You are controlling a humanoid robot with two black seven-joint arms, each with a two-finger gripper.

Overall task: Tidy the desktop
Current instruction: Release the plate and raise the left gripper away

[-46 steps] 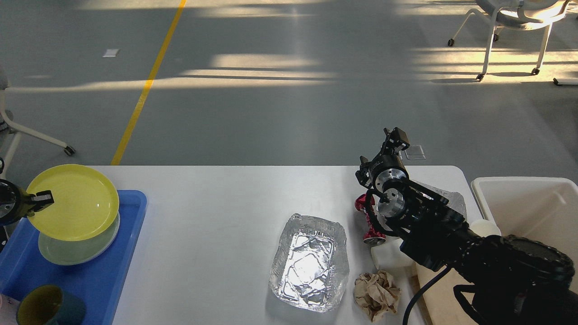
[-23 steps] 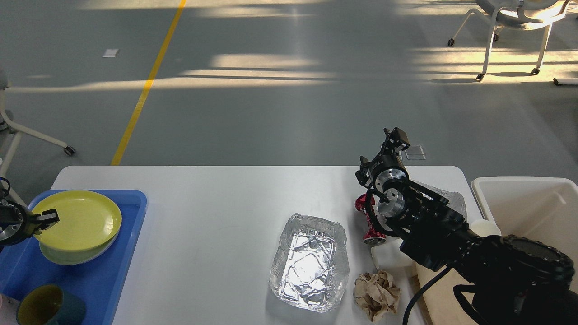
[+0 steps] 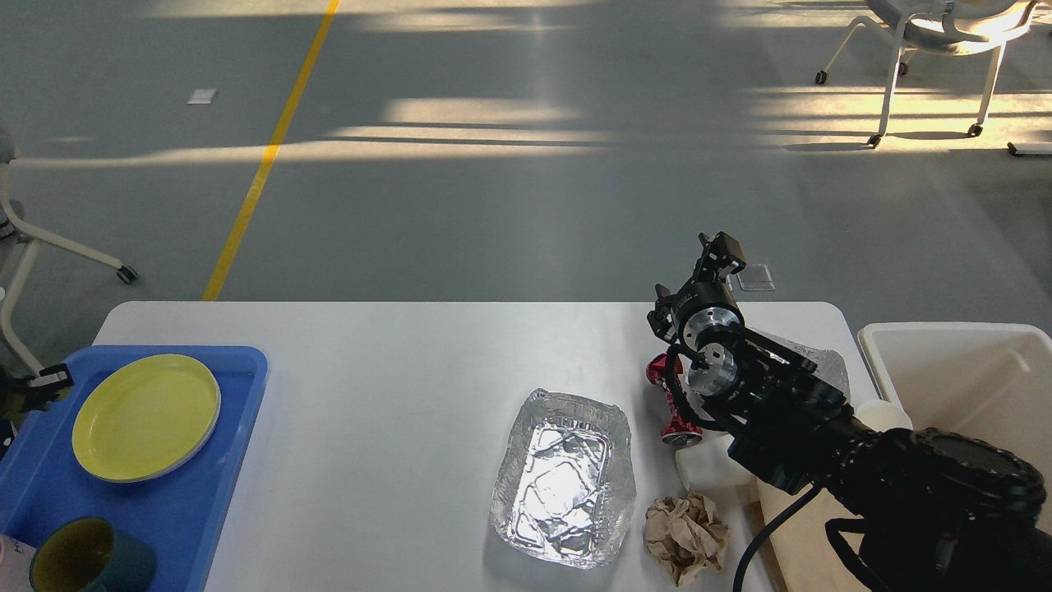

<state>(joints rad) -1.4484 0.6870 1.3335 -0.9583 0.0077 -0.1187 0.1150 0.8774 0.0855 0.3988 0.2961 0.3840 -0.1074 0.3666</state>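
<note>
The white desktop (image 3: 394,370) bears a crumpled foil tray (image 3: 567,477), a ball of brown paper (image 3: 686,536), a crushed red can (image 3: 670,403) and a white container (image 3: 708,470). A yellow plate (image 3: 144,415) lies flat on a stack in the blue tray (image 3: 197,510) at the left. My left gripper (image 3: 45,385) is at the left edge, just left of the plate and apart from it, open and empty. My right gripper (image 3: 717,249) is raised over the table's far right edge, above the red can; it is dark and small, and nothing shows in it.
A teal cup (image 3: 86,561) with a yellow inside stands at the blue tray's front. A white bin (image 3: 970,386) stands beside the table at the right. A second foil piece (image 3: 826,362) and a wooden board (image 3: 793,538) lie partly hidden under my right arm.
My left gripper lowered the yellow plate onto the stack in the blue tray, let go of it and drew back to the left. The right arm has not moved.
</note>
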